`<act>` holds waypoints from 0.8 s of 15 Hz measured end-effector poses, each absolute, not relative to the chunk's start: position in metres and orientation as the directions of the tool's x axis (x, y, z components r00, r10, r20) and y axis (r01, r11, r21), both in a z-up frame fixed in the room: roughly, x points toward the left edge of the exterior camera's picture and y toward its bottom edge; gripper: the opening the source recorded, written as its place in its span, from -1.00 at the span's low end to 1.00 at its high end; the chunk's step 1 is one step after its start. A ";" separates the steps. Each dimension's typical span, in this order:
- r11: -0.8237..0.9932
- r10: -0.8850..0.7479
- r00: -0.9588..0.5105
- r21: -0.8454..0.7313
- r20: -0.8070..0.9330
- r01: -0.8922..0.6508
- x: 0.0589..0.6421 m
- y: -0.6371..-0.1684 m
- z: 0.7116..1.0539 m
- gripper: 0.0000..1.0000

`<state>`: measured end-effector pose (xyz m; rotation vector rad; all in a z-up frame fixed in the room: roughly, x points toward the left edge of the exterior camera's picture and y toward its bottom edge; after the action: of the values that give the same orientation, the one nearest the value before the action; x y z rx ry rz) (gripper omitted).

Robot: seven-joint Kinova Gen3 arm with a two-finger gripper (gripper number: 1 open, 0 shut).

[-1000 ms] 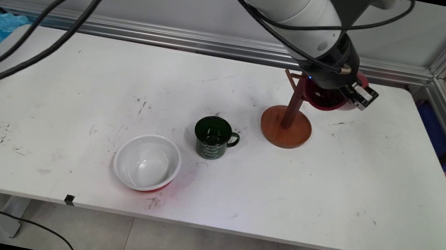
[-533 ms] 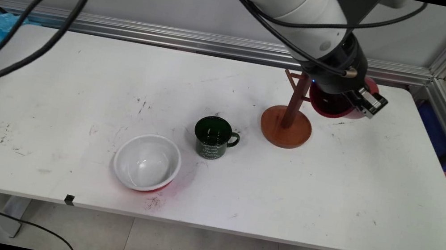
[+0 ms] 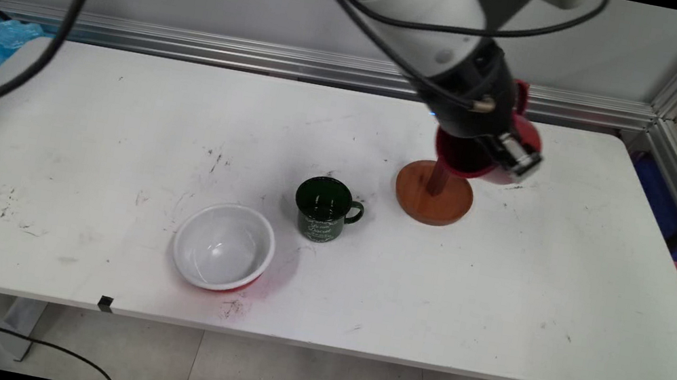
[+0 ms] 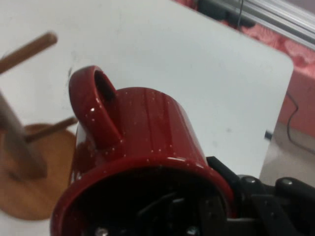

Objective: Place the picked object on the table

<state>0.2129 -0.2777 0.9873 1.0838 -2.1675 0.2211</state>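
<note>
My claw (image 3: pixel 501 154) pinches one red mug (image 3: pixel 490 148) by rim, upper right of frame, above one wooden stand (image 3: pixel 433 193). One green mug (image 3: pixel 323 208) in middle, one white bowl (image 3: pixel 224 246) lower left of it.

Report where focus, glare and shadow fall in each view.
Hand view: the glossy red mug is fairly sharp, with streaks of glare down its side; the wooden mug stand beside it is soft. Main view: even light, a faint shadow right of the white bowl, small highlights inside the dark green mug, and the gripper slightly smeared.
</note>
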 end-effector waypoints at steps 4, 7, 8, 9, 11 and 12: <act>0.678 -0.620 -0.490 0.103 0.613 -0.728 0.241 -0.267 0.993 -1.00; 0.712 -0.596 -0.552 0.066 0.583 -0.699 0.265 -0.261 0.997 -1.00; 0.723 -0.588 -0.572 0.053 0.572 -0.689 0.274 -0.259 0.998 -1.00; 0.729 -0.583 -0.585 0.044 0.563 -0.683 0.281 -0.258 0.998 -1.00; 0.740 -0.574 -0.613 0.023 0.544 -0.673 0.296 -0.256 0.999 -1.00; 0.746 -0.568 -0.629 0.010 0.531 -0.665 0.306 -0.256 1.000 -1.00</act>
<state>0.3059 -0.2559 0.9996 0.9301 -2.4315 0.2549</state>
